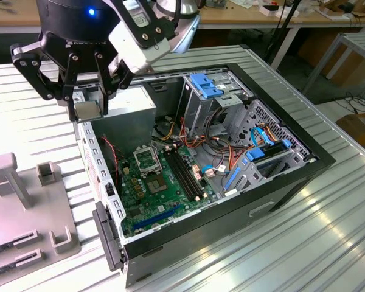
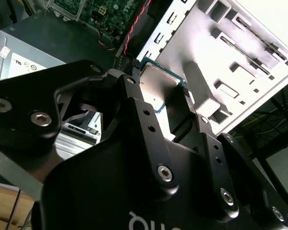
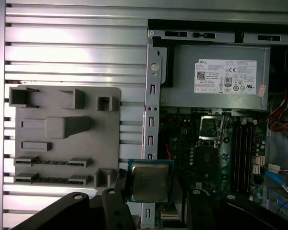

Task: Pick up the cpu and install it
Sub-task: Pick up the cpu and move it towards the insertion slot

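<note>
Holding cpu (image 3: 150,182), socket (image 3: 211,128) well apart

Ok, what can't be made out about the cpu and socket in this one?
- cpu underside: faces away in both wrist views.
- cpu gripped edges: covered by the pincer in the first wrist view.
- socket contacts: too small in the first wrist view.

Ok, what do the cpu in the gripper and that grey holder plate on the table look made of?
The cpu: a metal lid, dull silver-grey with a soft sheen, on a thin greenish board rim, likely circuit laminate. The grey holder plate: matte, uniform grey with blocky posts and slots, probably plastic.
</note>
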{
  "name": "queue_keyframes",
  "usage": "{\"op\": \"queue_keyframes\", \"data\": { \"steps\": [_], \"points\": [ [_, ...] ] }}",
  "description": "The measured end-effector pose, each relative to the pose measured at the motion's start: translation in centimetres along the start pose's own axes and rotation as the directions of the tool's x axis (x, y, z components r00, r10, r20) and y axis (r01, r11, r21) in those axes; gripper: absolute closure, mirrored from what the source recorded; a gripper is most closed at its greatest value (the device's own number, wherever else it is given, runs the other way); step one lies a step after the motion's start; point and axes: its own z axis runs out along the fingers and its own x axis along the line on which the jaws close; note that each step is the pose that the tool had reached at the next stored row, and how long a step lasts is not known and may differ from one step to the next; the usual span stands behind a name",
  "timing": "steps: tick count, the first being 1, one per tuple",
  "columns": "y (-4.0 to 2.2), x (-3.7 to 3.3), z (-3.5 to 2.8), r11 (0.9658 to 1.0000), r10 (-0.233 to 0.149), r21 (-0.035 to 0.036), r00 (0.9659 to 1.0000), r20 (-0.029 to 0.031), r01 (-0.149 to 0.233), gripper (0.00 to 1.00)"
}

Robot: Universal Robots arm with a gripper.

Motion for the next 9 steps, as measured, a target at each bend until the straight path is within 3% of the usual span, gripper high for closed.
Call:
{"op": "queue_keyframes", "data": {
  "steps": [9],
  "points": [
    [-0.08, -1.32, -0.02, 1.0, 0.0, -0.0001, 1.0, 0.0, 0.0, 0.53]
  ]
}}
